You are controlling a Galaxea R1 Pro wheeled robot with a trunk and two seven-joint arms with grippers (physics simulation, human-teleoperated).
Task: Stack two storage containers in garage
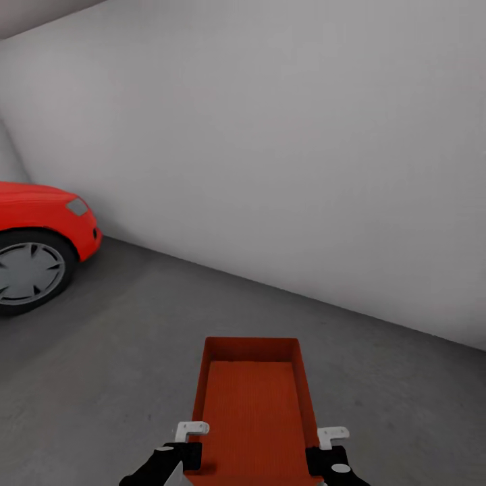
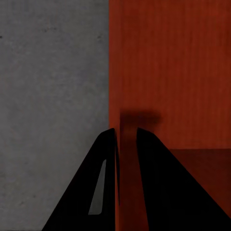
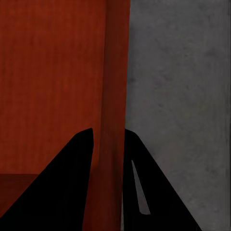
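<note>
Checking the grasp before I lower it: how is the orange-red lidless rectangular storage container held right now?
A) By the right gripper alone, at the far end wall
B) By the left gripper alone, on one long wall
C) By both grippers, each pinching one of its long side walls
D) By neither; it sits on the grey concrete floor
C. The left gripper straddles one thin wall of the orange-red lidless rectangular storage container, and the right gripper straddles the opposite wall.
</note>
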